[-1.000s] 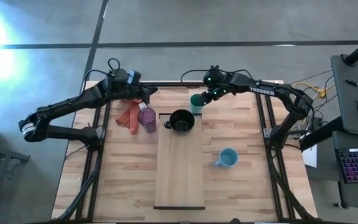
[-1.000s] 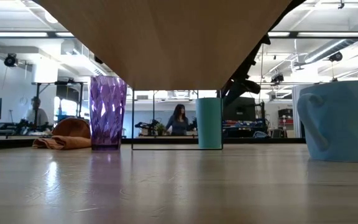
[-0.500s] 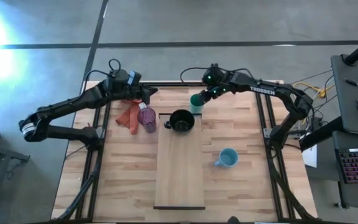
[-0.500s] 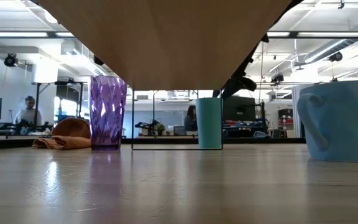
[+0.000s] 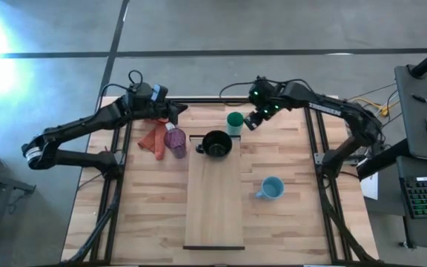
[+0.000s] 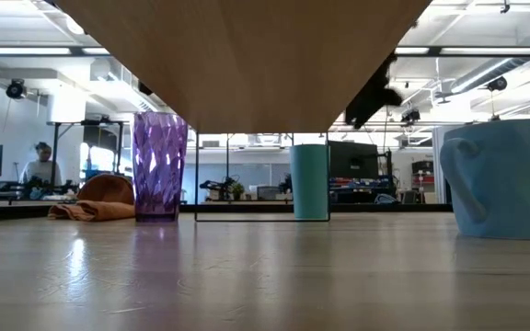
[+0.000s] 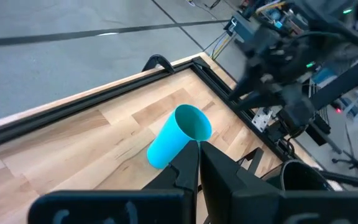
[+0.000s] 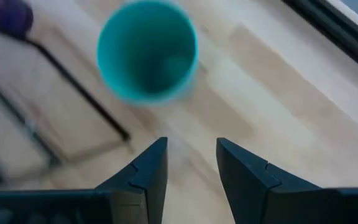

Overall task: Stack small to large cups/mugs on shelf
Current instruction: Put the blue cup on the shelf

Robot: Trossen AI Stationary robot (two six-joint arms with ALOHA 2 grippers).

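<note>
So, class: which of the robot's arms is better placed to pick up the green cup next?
The right. Its open right gripper hovers just beside the upright green cup, which is in its wrist view. The left gripper sits shut by the translucent purple cup.

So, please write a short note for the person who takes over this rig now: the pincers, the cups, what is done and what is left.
Right pincer: open, holding nothing, raised just beside the green cup.
Left pincer: shut and holding nothing, above the purple cup.
Shelf: carries only the black mug, at its far end.
Green cup stands upright on the tabletop, off the shelf's far right corner. Purple cup stands left of the shelf, next to the orange cloth. Light blue mug stands right of the shelf.
Done: black mug on the shelf. Left: light blue mug, green cup and purple cup; nothing is stacked yet.
</note>
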